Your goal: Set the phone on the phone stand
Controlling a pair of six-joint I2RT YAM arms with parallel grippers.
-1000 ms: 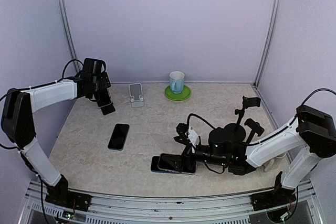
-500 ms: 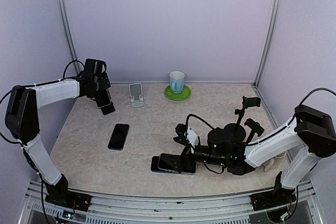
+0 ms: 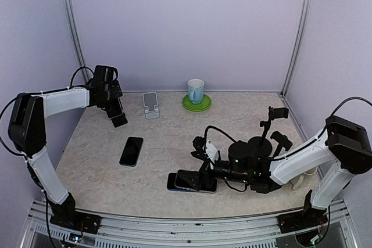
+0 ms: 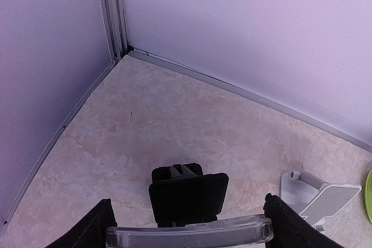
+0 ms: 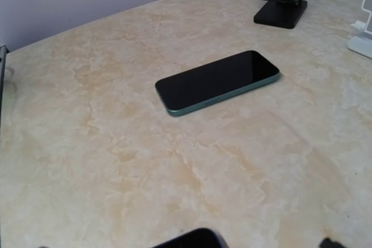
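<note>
Altogether: four phones — one flat (image 3: 131,151), two near right jaws (image 3: 192,181) (wide, empty), one spanning left jaws (image 3: 115,110); three stands.

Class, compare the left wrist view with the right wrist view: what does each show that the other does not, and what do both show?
Only the left wrist view shows the back corner of the enclosure and the left end effector's open fingers.

Only the right wrist view shows the green-edged phone lying flat, screen up, alone on the table, plus the top of a second phone at the bottom edge.

Both show the marbled table, the clear-edged phone, the black stand and the white stand.
</note>
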